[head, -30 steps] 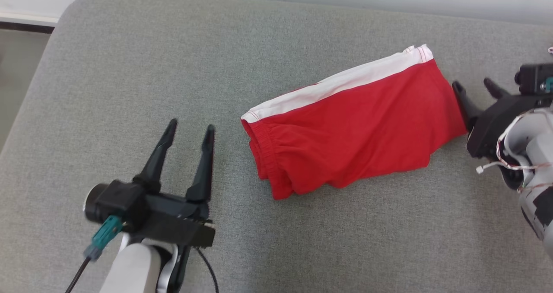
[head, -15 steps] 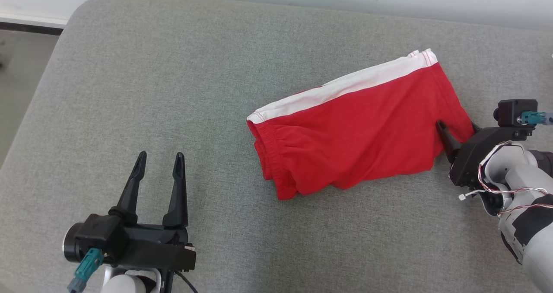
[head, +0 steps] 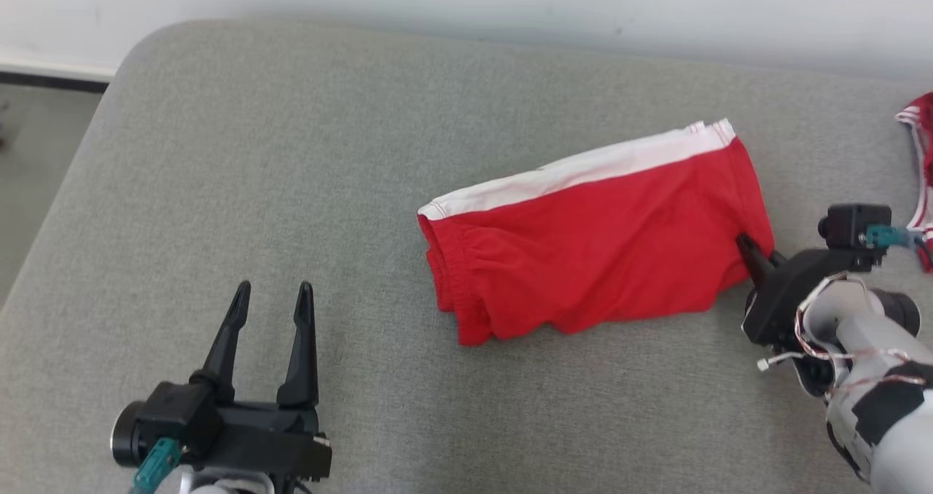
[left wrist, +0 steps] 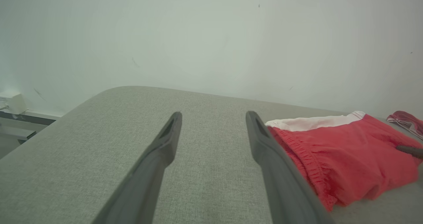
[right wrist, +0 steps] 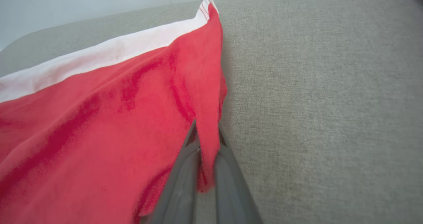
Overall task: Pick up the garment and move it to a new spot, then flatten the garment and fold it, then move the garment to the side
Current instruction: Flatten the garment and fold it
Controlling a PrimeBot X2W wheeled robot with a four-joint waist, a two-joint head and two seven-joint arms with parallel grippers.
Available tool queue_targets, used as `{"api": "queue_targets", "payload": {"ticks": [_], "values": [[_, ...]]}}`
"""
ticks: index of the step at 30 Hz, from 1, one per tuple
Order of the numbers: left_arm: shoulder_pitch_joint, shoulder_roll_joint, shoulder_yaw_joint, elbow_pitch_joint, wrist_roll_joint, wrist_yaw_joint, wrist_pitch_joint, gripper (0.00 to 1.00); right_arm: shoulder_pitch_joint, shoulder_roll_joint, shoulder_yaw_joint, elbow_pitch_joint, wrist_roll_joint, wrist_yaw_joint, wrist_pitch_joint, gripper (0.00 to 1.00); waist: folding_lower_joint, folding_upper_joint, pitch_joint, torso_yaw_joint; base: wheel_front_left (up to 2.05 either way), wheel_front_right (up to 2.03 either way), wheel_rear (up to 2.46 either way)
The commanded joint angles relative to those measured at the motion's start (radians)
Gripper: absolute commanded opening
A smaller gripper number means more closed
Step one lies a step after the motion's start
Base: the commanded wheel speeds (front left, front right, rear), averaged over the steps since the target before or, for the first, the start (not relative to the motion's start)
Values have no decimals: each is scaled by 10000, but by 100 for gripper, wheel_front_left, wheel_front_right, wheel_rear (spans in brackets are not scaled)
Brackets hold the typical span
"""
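Having closed, the right pincer (head: 747,248) now pinches the garment (head: 598,246).

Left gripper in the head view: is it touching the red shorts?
No, the left gripper stands open over bare grey cushion, apart from the red shorts.

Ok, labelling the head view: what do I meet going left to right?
Left gripper → red shorts with white band → right gripper, pinching their right edge → another red-and-white garment at the frame edge.
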Motion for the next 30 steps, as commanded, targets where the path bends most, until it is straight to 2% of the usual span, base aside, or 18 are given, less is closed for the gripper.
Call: {"api": "queue_targets", "payload": {"ticks": [1, 7, 10, 17, 23, 30], "values": [[257, -13, 48, 29, 70, 20, -28, 100, 363, -149, 27, -190, 203, -28, -165, 0, 0, 0, -376, -277, 0, 0, 0], [821, 72, 190, -15, 116, 19, -28, 100, 1619, -684, 78, -1203, 889, -28, -622, 0, 0, 0, -998, -764, 0, 0, 0], [1150, 114, 327, -93, 116, 19, -28, 100, 2498, -1158, 86, -1876, 1216, -28, -849, 0, 0, 0, -1257, -1072, 0, 0, 0], [1472, 163, 379, -194, 150, 19, -28, 100, 3599, -1890, -235, -2470, 1551, -28, -1169, 0, 0, 0, -1544, -1418, 0, 0, 0], [1580, 171, 394, -236, 172, 19, -28, 100, 3764, -1932, -394, -2751, 1405, -28, -1216, 0, 0, 0, -1670, -1553, 0, 0, 0], [1544, 225, 356, -265, 143, 19, -28, 100, 3376, -1627, -279, -3623, 553, -28, -1295, 0, 0, 0, -1704, -1570, 0, 0, 0]]}}
